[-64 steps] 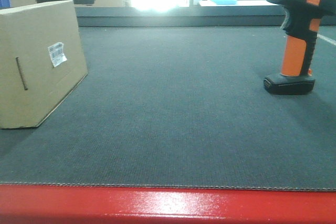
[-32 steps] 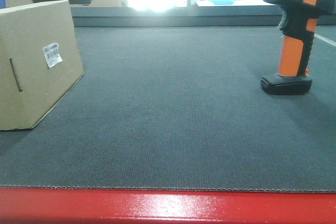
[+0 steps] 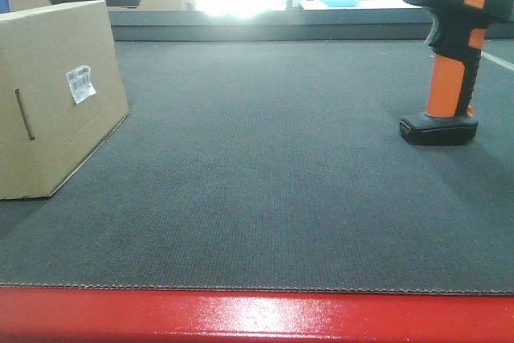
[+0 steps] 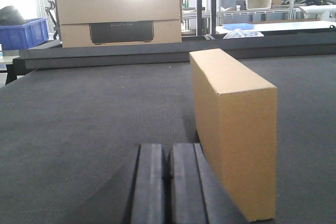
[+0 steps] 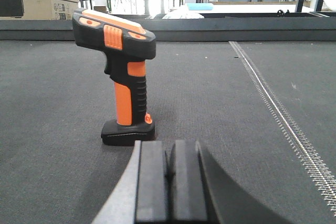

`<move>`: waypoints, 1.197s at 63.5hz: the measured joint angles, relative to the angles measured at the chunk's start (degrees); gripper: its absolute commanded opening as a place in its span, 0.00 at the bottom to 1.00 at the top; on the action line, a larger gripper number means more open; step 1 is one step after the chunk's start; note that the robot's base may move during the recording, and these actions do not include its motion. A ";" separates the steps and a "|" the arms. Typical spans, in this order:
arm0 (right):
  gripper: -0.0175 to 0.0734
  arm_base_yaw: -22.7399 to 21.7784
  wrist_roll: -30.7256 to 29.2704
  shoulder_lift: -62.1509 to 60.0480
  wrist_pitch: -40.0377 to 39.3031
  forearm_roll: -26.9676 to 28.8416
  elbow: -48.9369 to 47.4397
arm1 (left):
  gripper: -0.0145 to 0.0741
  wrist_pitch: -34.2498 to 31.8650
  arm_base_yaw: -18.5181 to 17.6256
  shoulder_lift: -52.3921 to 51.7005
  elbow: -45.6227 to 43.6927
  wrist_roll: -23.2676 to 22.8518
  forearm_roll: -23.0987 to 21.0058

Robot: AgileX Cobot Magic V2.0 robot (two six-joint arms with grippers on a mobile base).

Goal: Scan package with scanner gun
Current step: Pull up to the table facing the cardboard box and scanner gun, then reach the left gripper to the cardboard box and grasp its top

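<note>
Only a small leftward drift of the cardboard package (image 3: 56, 94) and scanner gun (image 5: 123, 77) in the front view since a second ago, then stillness. Judged a camera nudge, not handling, so grasping and scanning all yet to come. Left claw (image 4: 168, 182) clenched on nothing, with the package on edge just ahead, to its right. Right claw (image 5: 169, 182) likewise pressed together, empty, with the scanner upright just ahead, slightly left. Barcode label (image 3: 80, 83) on the package's broad face. Underneath, dark ribbed matting (image 3: 265, 198) with red front edge (image 3: 257, 315). Beyond, large carton (image 4: 118, 17), blue crate (image 4: 23, 31), shelving, glaring windows
</note>
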 measured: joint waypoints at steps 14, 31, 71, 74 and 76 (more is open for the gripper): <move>0.02 0.00 0.00 0.00 -2.10 0.00 0.00 | 0.04 -0.26 0.00 0.00 0.00 0.00 0.00; 0.02 0.00 0.00 0.00 -8.41 0.00 -0.10 | 0.04 -8.62 0.00 0.00 0.00 0.00 -4.18; 0.51 0.00 0.00 21.60 -5.48 0.00 -28.15 | 0.60 23.63 0.00 20.56 -40.52 0.00 -7.22; 0.61 0.00 0.00 24.35 -5.48 0.00 -28.26 | 0.69 25.70 0.00 23.47 -42.30 0.00 -7.22; 0.68 0.00 0.00 26.20 -5.48 0.00 -28.26 | 0.75 26.79 0.00 25.51 -43.42 0.00 -7.34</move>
